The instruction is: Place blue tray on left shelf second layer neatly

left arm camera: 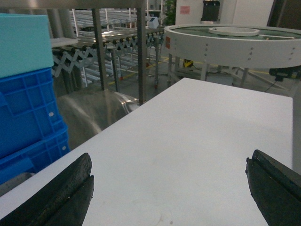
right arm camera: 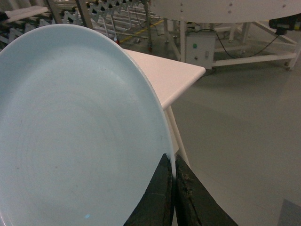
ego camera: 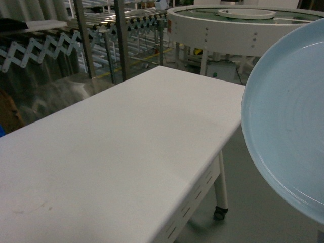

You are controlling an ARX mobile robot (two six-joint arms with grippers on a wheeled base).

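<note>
I carry the blue tray tilted on edge off the right of the white table, my right fingers pinched on its rim alone. That thin hold could let it swing or slip on the way to the steel shelf beyond the table. Only the right wrist view shows the pinch; only the left shows my left fingers spread wide and empty, beside blue crates.

- Dim, cool indoor light with a bluish cast across all views.
- Soft sheen on the white worktop; shadows faint.
- Steel rack far left glints.
- Slight grain and softness throughout.
</note>
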